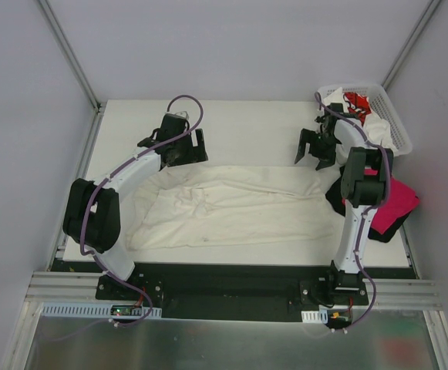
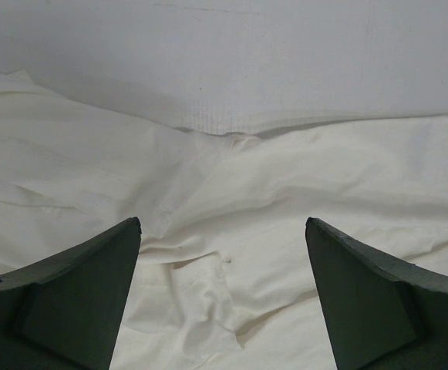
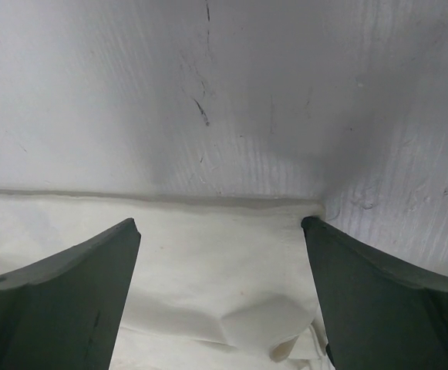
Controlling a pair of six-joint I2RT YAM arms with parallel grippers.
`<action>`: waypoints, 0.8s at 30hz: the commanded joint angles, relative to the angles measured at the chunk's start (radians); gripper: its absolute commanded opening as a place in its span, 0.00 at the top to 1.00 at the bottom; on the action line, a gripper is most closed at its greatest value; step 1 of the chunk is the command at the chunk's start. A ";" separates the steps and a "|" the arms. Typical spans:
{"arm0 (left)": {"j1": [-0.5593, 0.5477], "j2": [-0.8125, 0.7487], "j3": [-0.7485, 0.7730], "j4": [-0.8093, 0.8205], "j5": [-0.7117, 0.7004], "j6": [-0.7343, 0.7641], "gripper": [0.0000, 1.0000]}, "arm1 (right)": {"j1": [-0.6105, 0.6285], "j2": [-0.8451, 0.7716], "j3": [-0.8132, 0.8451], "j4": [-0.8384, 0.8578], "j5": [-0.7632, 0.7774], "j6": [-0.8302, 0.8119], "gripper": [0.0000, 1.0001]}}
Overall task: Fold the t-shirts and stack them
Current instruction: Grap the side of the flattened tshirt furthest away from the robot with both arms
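A cream-white t-shirt [image 1: 231, 206] lies spread and wrinkled across the middle of the table. My left gripper [image 1: 185, 148] hovers open over its far left edge; in the left wrist view the cream cloth [image 2: 231, 231] fills the space under the spread fingers [image 2: 77, 293]. Above the shirt's far right corner my right gripper [image 1: 316, 146] stands open, and the right wrist view shows the cloth's edge [image 3: 216, 254] between its wide-set fingers [image 3: 378, 293], nothing gripped. A magenta-pink t-shirt [image 1: 395, 202] on a black one [image 1: 335, 196] lies at the right.
A white lattice basket [image 1: 389, 116] stands at the back right corner, holding a white shirt with red print [image 1: 356, 104]. Bare white table [image 1: 247, 127] stretches behind the spread shirt. Grey walls close in the sides.
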 commanded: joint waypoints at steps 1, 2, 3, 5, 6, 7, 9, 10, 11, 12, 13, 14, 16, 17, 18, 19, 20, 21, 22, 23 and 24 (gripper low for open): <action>0.004 -0.029 0.004 0.016 0.001 0.021 0.13 | -0.044 -0.037 -0.087 0.028 0.034 0.045 0.10; 0.004 -0.029 0.004 0.016 -0.003 0.018 0.13 | -0.038 -0.047 -0.102 0.036 0.034 0.046 0.11; 0.004 -0.030 0.004 0.016 -0.006 0.018 0.13 | -0.026 -0.066 -0.116 0.048 0.034 0.048 0.12; 0.004 -0.029 0.008 0.016 -0.009 0.018 0.13 | -0.012 -0.081 -0.153 0.062 0.039 0.054 0.13; 0.004 -0.027 0.011 0.016 -0.009 0.016 0.13 | -0.002 -0.084 -0.161 0.064 0.044 0.054 0.16; 0.004 -0.027 0.011 0.016 -0.006 0.016 0.13 | 0.003 -0.086 -0.168 0.068 0.047 0.056 0.18; 0.004 -0.030 0.010 0.017 -0.007 0.016 0.13 | 0.011 -0.084 -0.176 0.070 0.041 0.056 0.26; 0.004 -0.032 0.008 0.016 -0.009 0.016 0.13 | 0.011 -0.084 -0.181 0.070 0.036 0.056 0.28; 0.004 -0.035 0.005 0.016 -0.015 0.016 0.13 | 0.011 -0.086 -0.187 0.073 0.037 0.057 0.28; 0.004 -0.035 0.004 0.016 -0.016 0.018 0.13 | 0.009 -0.089 -0.193 0.074 0.040 0.059 0.31; 0.004 -0.037 0.002 0.017 -0.018 0.018 0.13 | 0.011 -0.090 -0.197 0.079 0.042 0.060 0.35; 0.004 -0.037 0.001 0.016 -0.018 0.018 0.13 | 0.011 -0.090 -0.199 0.085 0.039 0.063 0.38; 0.004 -0.034 0.002 0.016 -0.015 0.018 0.13 | 0.028 -0.084 -0.198 0.084 0.036 0.063 0.45; 0.004 -0.034 0.004 0.016 -0.013 0.018 0.13 | 0.029 -0.086 -0.196 0.082 0.039 0.065 0.46; 0.004 -0.032 0.002 0.016 -0.010 0.018 0.13 | 0.031 -0.086 -0.197 0.085 0.037 0.063 0.49; 0.004 -0.032 0.004 0.016 -0.012 0.016 0.13 | 0.031 -0.087 -0.196 0.087 0.039 0.065 0.51; 0.004 -0.032 0.001 0.014 -0.010 0.015 0.13 | 0.031 -0.086 -0.193 0.085 0.039 0.065 0.51; 0.004 -0.032 0.001 0.016 -0.006 0.015 0.13 | 0.032 -0.086 -0.191 0.085 0.039 0.065 0.51; 0.004 -0.037 -0.001 0.016 -0.006 0.015 0.13 | 0.031 -0.087 -0.188 0.087 0.039 0.065 0.51; 0.004 -0.038 -0.002 0.016 -0.004 0.015 0.13 | 0.031 -0.084 -0.187 0.087 0.039 0.065 0.51; 0.004 -0.040 -0.007 0.016 -0.006 0.015 0.13 | 0.031 -0.084 -0.184 0.085 0.039 0.063 0.52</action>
